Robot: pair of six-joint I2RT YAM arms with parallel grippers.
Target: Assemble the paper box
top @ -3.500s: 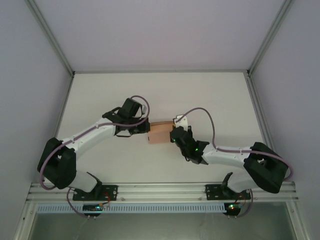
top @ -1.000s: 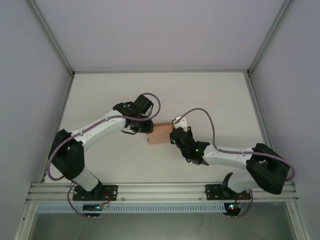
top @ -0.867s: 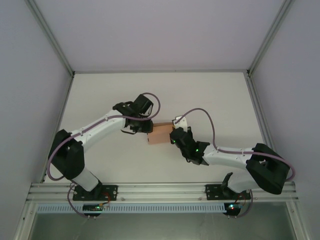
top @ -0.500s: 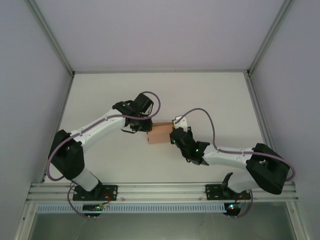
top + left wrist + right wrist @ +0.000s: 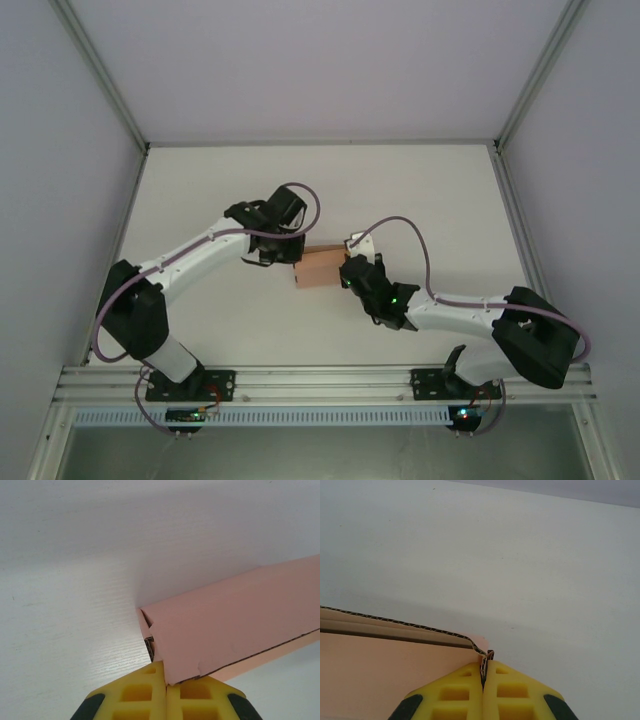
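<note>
The paper box (image 5: pixel 317 267) is a small salmon-pink card box held just above the white table (image 5: pixel 410 190) between both arms. My left gripper (image 5: pixel 291 256) is at its left end. In the left wrist view the yellow fingers (image 5: pixel 135 692) of this gripper (image 5: pixel 166 672) are pressed together, with a corner of the box's (image 5: pixel 235 615) flap entering their seam. My right gripper (image 5: pixel 346 272) is at the box's right end. In the right wrist view that gripper (image 5: pixel 484 670) is shut on a corrugated edge of the box (image 5: pixel 380 675).
White enclosure walls and slanted metal posts (image 5: pixel 100 70) surround the table. An aluminium rail (image 5: pixel 320 382) carrying both arm bases runs along the near edge. Purple cables (image 5: pixel 410 235) loop over each arm. Bare tabletop lies behind and beside the box.
Since 3.5 s ago my left arm has changed its pose and its gripper has turned a little at the box's left end. Over the last second nothing visibly moves.
</note>
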